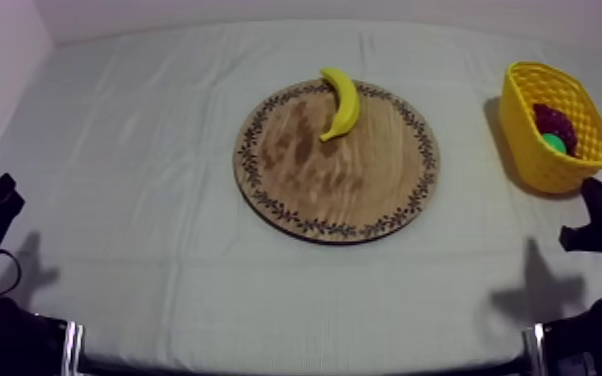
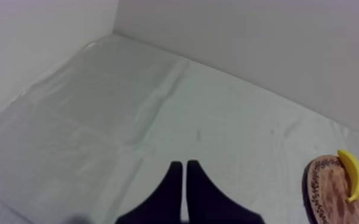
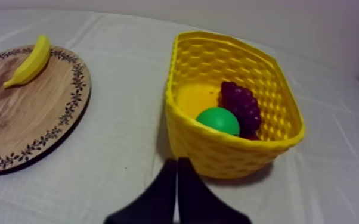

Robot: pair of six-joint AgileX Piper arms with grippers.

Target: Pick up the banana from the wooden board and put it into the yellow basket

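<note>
1. Top view: the banana (image 1: pixel 341 102) lies on the wooden board (image 1: pixel 345 185), at the far edge, its upper end reaching the patterned rim. The yellow basket (image 1: pixel 525 140) stands on the surface (image 1: pixel 165 150) at the right, well apart from the board. It holds a bunch of grapes (image 1: pixel 553 122) and a green fruit (image 1: pixel 554 143). The left tool (image 1: pixel 0 190) sits low at the left edge and the right tool (image 1: pixel 597 200) low at the right edge, just in front of the basket. Both are far from the banana.

2. Left wrist view: the left tool (image 2: pixel 185 164) has its fingers pressed together into a narrow wedge with nothing between them. It hangs over bare cloth, and the banana (image 2: pixel 353 174) is far off on the board (image 2: pixel 328 190).

3. Right wrist view: the right tool (image 3: pixel 176 162) is likewise a narrow, empty wedge, just before the basket wall (image 3: pixel 217 152). The grapes (image 3: pixel 241 106) and green fruit (image 3: pixel 217 120) lie inside; the banana (image 3: pixel 30 59) rests on the board (image 3: pixel 27 119), beside the basket but apart from it.

4. Progress, as I judge it: nothing is done yet. The reach, the grasp, the lift, the carry and the drop into the basket are all left.
</note>
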